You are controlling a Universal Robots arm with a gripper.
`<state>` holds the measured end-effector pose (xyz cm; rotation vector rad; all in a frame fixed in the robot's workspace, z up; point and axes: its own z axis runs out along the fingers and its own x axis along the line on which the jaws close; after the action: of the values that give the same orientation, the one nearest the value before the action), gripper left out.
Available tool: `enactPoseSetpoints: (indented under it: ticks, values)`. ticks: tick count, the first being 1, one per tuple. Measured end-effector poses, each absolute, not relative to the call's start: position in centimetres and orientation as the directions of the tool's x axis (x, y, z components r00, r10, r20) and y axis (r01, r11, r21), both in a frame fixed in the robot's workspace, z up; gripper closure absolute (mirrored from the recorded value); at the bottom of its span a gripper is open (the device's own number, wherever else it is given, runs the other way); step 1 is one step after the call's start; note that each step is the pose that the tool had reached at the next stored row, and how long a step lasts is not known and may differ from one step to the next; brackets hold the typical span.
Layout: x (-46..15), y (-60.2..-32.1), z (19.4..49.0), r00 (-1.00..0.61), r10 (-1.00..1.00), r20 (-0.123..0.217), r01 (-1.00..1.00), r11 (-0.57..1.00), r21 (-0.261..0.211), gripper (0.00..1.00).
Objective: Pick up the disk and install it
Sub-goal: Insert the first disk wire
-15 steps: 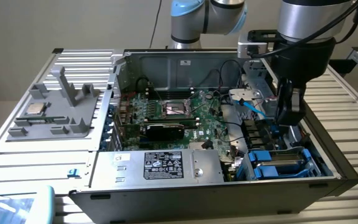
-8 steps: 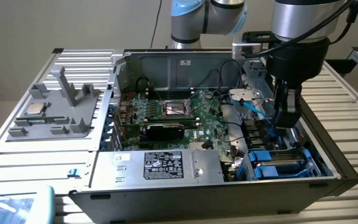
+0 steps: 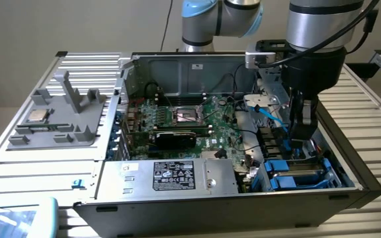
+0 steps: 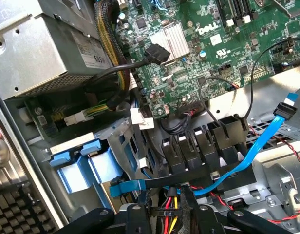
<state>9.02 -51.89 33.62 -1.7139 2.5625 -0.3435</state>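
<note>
The disk point(image 3: 304, 167) lies as a silver-grey slab in blue carrier frames, inside the drive bay at the front of the open computer case, on the exterior view's right. In the wrist view the blue carriers point(image 4: 86, 168) stand side by side in the bay. My gripper point(image 3: 301, 135) hangs inside the case, behind the bay and above the black cable connectors, apart from the disk. Its black fingers point(image 4: 135, 219) stand apart. A bundle of red, yellow and black wires point(image 4: 168, 214) with a tag shows through the gap. I cannot tell whether the fingers touch it.
A green motherboard point(image 3: 184, 119) fills the case's middle. A big silver box with a black label point(image 3: 177, 176) sits at the front. A blue flat cable point(image 4: 267, 141) loops past a row of black connectors point(image 4: 203, 146). A grey fixture point(image 3: 58, 119) holds a small chip point(image 3: 38, 116) on the table.
</note>
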Motion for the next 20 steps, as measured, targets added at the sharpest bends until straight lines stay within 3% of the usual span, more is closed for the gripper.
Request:
enactPoseSetpoints:
  ticks: [9,11,13,20]
  values:
    - [9.1,-51.9,33.6,-0.390,-0.917,0.089,-0.908,0.366,-0.205,0.64]
    - [9.1,-51.9,33.6,-0.390,-0.917,0.089,-0.907,0.366,-0.207,0.63]
    - [9.1,-51.9,33.7,-0.390,-0.917,0.087,-0.906,0.366,-0.211,0.50]
    - [9.3,-51.9,35.9,-0.391,-0.917,0.083,-0.904,0.366,-0.221,0.50]
